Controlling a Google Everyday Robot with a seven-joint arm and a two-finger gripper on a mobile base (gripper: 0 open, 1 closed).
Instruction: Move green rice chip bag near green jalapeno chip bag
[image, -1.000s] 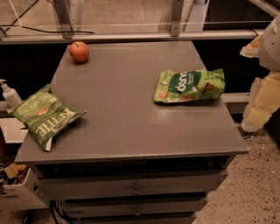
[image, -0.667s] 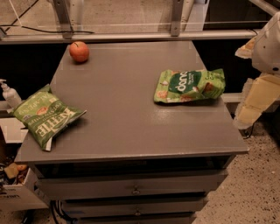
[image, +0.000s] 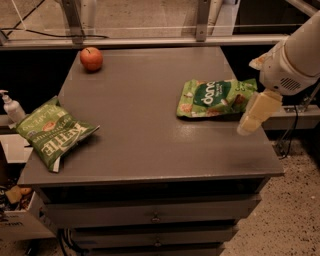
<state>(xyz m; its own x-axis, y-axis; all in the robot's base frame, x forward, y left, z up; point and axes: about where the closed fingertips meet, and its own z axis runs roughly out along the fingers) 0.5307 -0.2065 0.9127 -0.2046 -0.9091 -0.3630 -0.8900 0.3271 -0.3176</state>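
Nearest to the viewer, below the front edge of the grey surface (image: 150, 145), are the drawer fronts (image: 155, 217) of the cabinet that carries it. On the near left corner lies the green jalapeno chip bag (image: 52, 132), flat and turned at an angle, with its white bottom edge ending a little short of the front lip. Just left of it, off the surface, stands a pump bottle (image: 11, 106). My claw (image: 256, 114) hangs at the right side, a pale cream piece slanting down and to the left from my thick white arm (image: 295, 60), which comes in from the upper right. Its lower tip sits over the right part of the surface, and its upper part meets the right end of the green rice chip bag (image: 215, 97) in this view. I cannot tell whether it touches the bag, but my claw is open. The rice chip bag lies flat on the right half of the surface, well apart from the jalapeno bag. At the far left corner rests a red apple (image: 91, 58). Compared with a second ago, my arm has swung leftward from beyond the right edge, bringing my claw over the surface and up to the bag's right end. Both bags and the apple lie where they did.
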